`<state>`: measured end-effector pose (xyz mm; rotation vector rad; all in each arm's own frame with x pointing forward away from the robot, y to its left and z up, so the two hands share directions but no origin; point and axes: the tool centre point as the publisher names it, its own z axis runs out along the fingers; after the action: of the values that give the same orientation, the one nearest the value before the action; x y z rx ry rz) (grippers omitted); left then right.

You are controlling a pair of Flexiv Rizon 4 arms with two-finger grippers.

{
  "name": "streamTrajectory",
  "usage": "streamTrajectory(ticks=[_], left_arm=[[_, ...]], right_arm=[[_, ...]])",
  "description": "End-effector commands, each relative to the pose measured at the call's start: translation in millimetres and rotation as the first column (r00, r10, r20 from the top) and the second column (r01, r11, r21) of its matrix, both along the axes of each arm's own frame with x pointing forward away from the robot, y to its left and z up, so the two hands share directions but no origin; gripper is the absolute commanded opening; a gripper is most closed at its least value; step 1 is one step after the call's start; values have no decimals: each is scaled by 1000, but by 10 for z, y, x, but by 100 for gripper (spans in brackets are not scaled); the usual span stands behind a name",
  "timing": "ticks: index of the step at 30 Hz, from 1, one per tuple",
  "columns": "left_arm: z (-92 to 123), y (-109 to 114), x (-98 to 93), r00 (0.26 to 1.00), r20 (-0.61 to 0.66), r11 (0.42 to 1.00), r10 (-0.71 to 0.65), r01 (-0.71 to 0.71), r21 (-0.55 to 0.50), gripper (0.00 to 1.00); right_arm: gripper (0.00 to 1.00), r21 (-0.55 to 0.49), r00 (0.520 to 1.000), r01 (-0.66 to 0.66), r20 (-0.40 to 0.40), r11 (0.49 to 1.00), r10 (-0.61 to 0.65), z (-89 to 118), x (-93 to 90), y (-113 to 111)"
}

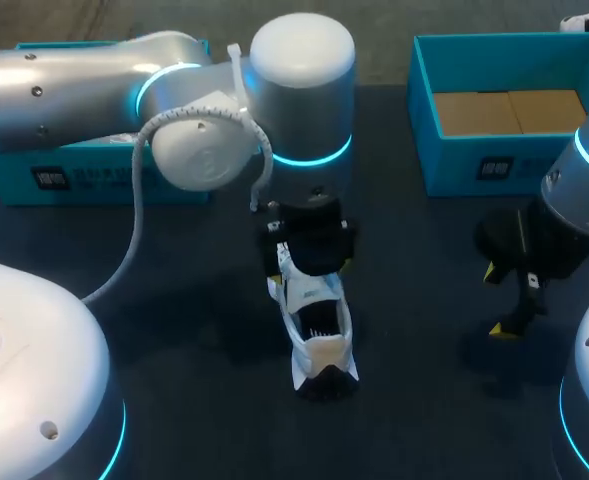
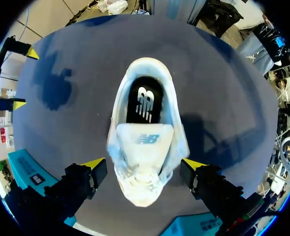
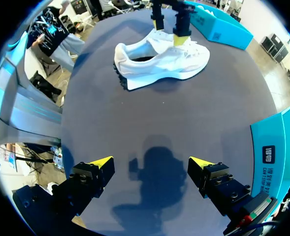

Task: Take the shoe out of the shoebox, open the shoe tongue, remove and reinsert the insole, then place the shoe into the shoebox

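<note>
Tongue-opening is coming up: left hand (image 2: 144, 163) is straddling the shoe (image 2: 145, 140), fingers spread, gripping nothing; right hand (image 3: 149, 163) is hanging open and empty at the shoe's three o'clock.

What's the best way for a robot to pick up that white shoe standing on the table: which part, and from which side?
Across the laced middle of the shoe, from straight above, with one finger on each side wall. It stands upright on its sole, and side to side is its narrowest span, so two fingers can probably close on it there. The left gripper hangs open over that part, one finger on each side.
</note>
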<state>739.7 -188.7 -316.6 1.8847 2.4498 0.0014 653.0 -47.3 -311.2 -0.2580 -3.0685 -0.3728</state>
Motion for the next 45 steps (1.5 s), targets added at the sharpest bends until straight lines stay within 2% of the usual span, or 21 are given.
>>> streamTrajectory(ticks=[1,7,8,9,12,13,16,23,29,36,39,45], left_arm=[[267,161,5,1000,12,1000,2,-2,-15,100],[401,229,81,1000,-3,999,3,-3,-48,100],[419,239,91,1000,-2,999,3,-3,-47,97],[434,243,101,1000,0,999,2,-2,-47,86],[457,248,111,1000,-19,998,-22,21,-63,63],[461,246,109,999,-23,998,-25,24,-64,45],[444,229,65,999,-35,997,-37,34,-71,38],[217,130,-88,995,-70,996,-71,66,-63,32],[-34,49,-181,991,-105,996,-78,72,-59,30],[-233,32,-301,987,-139,995,-85,77,-58,31],[-221,45,-309,989,-124,995,-84,78,-56,31],[-50,62,-295,993,-93,995,-78,71,-74,31]], right_arm=[[100,0,1000,0,3,1000,0,-5,-14,-3],[100,0,1000,0,3,1000,0,-5,-14,-3],[100,0,1000,0,3,1000,0,-5,-14,-3],[100,0,1000,0,3,1000,0,-5,-14,-3],[100,0,1000,0,3,1000,0,-5,-14,-3],[100,0,1000,0,3,1000,0,-5,-14,-3],[100,0,1000,0,3,1000,0,-5,-14,-3],[100,0,1000,0,3,1000,0,-5,-14,-3],[100,0,1000,0,3,1000,0,-5,-14,-3],[100,0,1000,0,3,1000,0,-5,-14,-3],[100,0,1000,0,3,1000,0,-5,-14,-3],[100,0,1000,0,3,1000,0,-5,-14,-3]])
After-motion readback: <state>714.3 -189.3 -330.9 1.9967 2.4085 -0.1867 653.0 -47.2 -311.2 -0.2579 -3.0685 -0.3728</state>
